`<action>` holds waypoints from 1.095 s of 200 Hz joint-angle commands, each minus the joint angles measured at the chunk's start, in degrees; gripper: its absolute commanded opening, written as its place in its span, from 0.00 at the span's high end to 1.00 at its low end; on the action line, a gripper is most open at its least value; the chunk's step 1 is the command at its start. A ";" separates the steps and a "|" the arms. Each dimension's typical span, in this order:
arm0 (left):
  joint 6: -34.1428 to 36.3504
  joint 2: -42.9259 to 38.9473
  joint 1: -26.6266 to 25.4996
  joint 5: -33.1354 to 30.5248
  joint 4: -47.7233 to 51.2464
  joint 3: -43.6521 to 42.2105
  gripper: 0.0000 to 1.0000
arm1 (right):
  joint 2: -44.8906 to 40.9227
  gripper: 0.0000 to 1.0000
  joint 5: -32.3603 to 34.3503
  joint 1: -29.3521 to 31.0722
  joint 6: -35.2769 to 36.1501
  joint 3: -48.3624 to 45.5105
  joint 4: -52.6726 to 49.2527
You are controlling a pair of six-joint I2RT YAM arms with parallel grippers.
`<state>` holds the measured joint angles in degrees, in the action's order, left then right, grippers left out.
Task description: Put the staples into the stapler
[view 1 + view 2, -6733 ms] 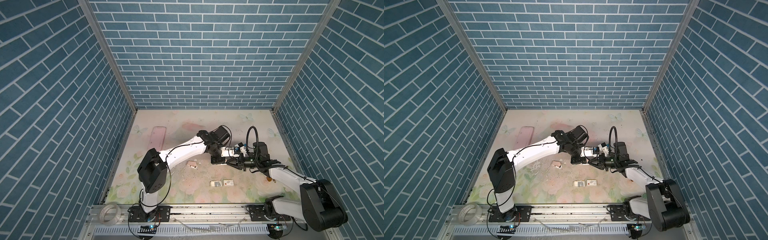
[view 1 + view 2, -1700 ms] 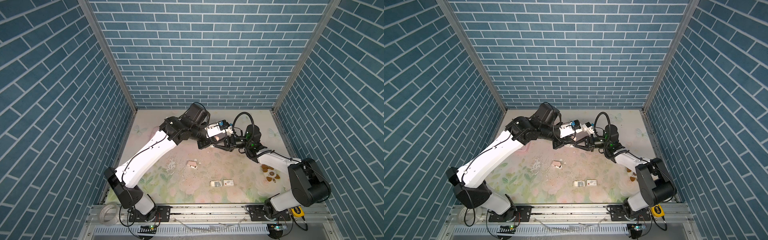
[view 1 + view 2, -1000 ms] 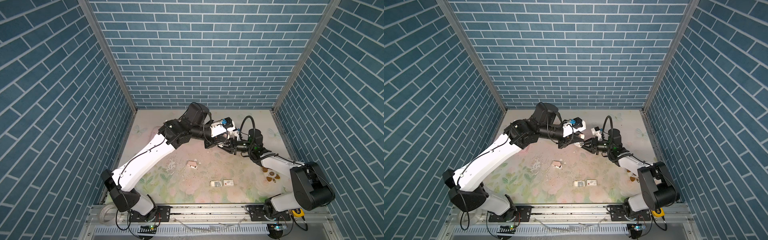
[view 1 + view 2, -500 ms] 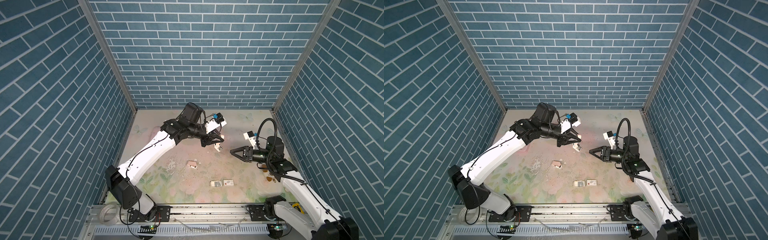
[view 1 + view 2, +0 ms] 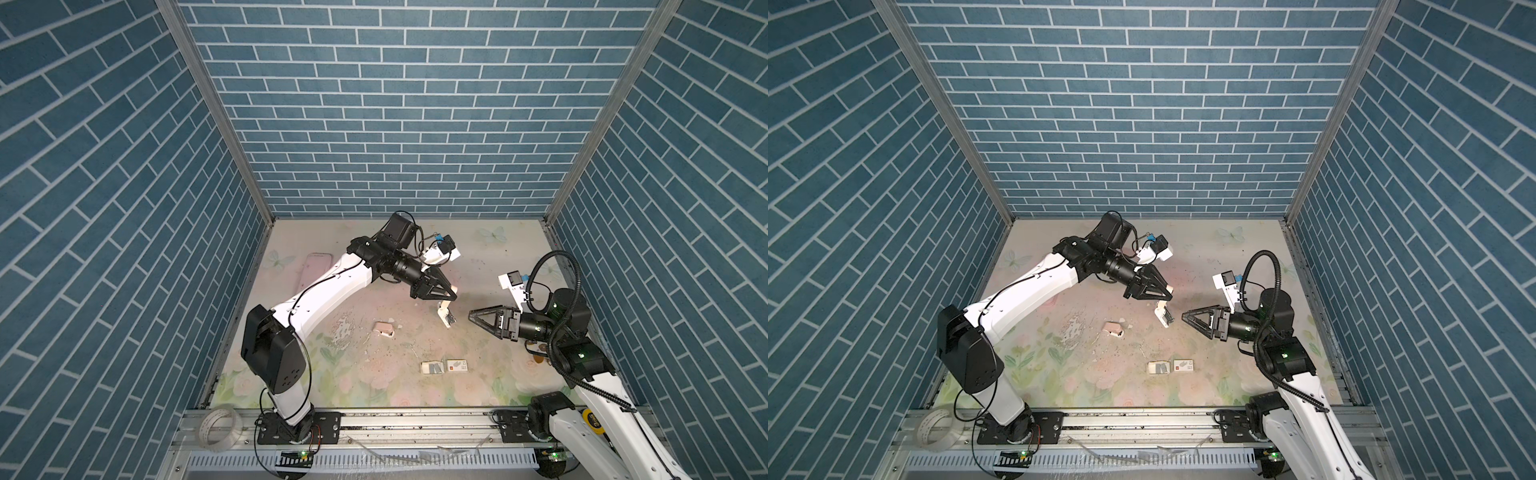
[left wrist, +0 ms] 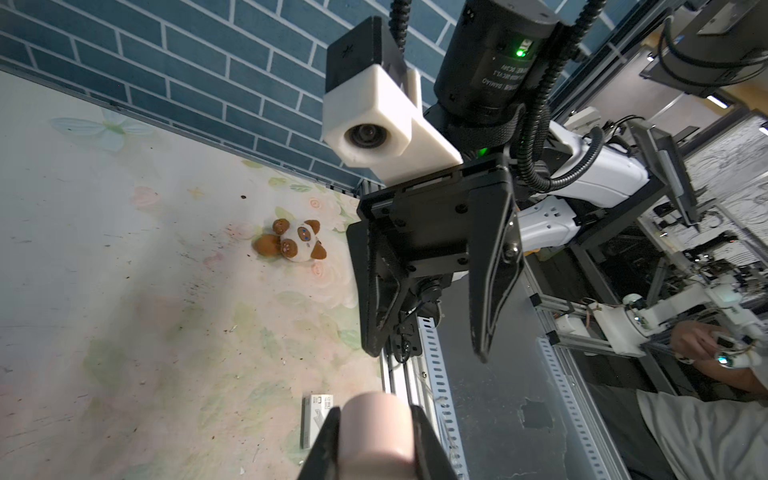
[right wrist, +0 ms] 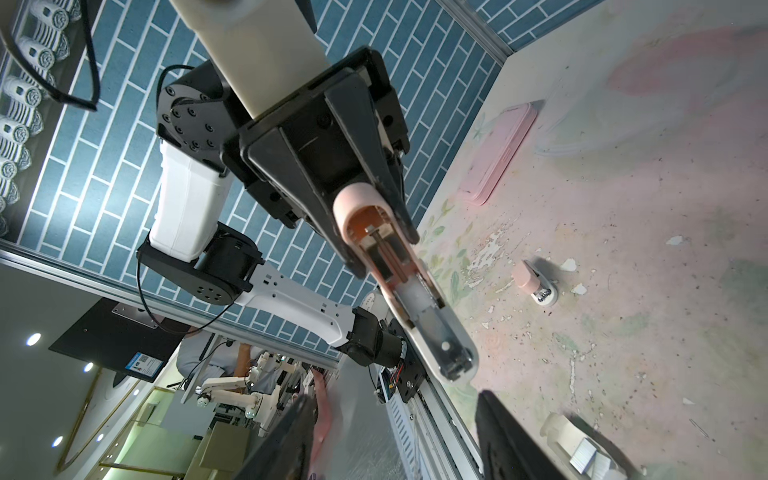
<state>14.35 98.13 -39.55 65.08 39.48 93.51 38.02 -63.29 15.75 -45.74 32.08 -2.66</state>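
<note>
My left gripper (image 5: 451, 293) is shut on the pink top of a mini stapler (image 5: 444, 313), which hangs open above the table's middle in both top views (image 5: 1163, 318). The right wrist view looks into the stapler's open channel (image 7: 399, 274). My right gripper (image 5: 471, 316) hovers just right of it, open and empty, and its spread fingers (image 6: 492, 270) face the left wrist camera. The staples (image 5: 432, 368) are grey strips lying in a white card tray near the front, also seen in a top view (image 5: 1158, 368).
A white sleeve with a red mark (image 5: 457, 365) lies beside the tray. A second pink mini stapler (image 5: 383, 329) rests on the mat. A pink case (image 5: 316, 272) is at the back left, a plush panda (image 6: 291, 245) at the right edge, a tape roll (image 5: 220, 424) on the front rail.
My right gripper has opened and drawn back to the right, away from the stapler. The left gripper keeps its hold, and the stapler now hangs open beneath it.
</note>
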 commanded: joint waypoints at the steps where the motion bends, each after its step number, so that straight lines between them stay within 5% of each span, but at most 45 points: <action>1: -2.22 0.38 0.36 7.03 -1.22 1.55 1.00 | 1.08 0.37 -1.25 0.32 3.51 1.82 0.33; 121: -7.66 3.77 0.44 12.06 -6.97 1.00 1.00 | 9.49 0.43 2.68 8.71 2.96 3.78 7.16; 194: -11.91 3.16 0.44 14.09 -12.20 -1.14 1.00 | 12.91 0.69 2.72 10.18 0.60 3.53 13.23; 219: -11.97 2.99 0.43 14.20 -12.40 -1.23 1.00 | 13.04 0.69 2.95 10.51 0.34 3.52 13.77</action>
<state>1.39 101.97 -38.87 77.52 29.63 92.86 50.83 -60.69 25.93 -42.65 34.57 8.32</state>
